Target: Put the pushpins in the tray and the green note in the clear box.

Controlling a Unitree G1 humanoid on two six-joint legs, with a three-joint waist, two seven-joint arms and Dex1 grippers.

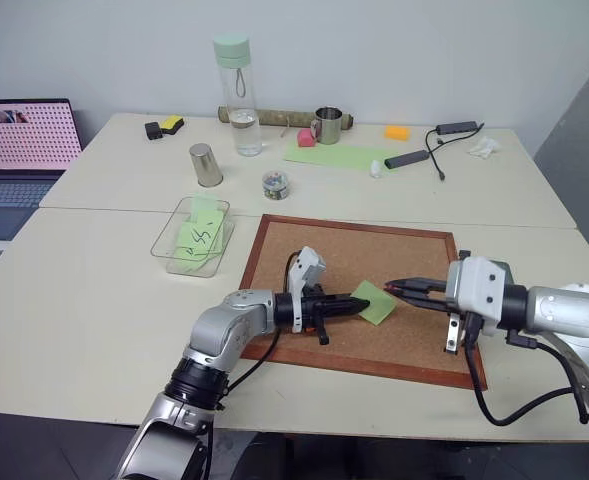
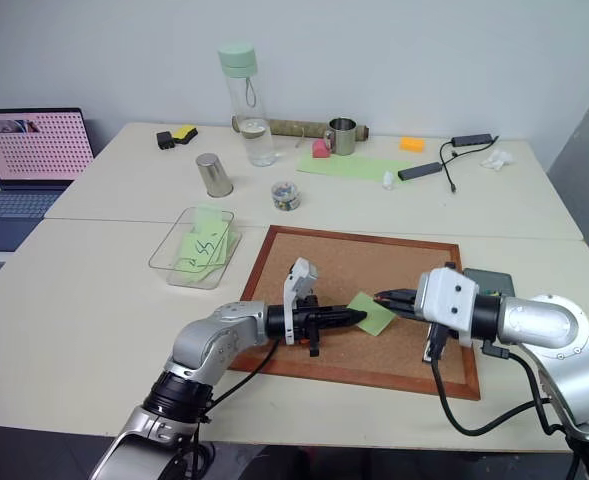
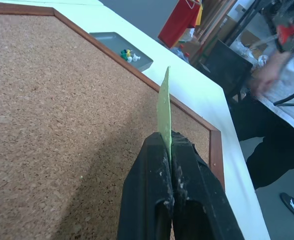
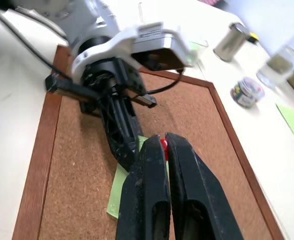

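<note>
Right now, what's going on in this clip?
The robot is working over the corkboard. Its left gripper is shut on the edge of the green note, holding it above the board. The right gripper, facing it, is shut on a red pushpin at its fingertips. The grey tray beside the board already holds a few pins, and the clear box holds other green notes.

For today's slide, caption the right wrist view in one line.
Right gripper pinches a red pushpin above the green note.
</note>
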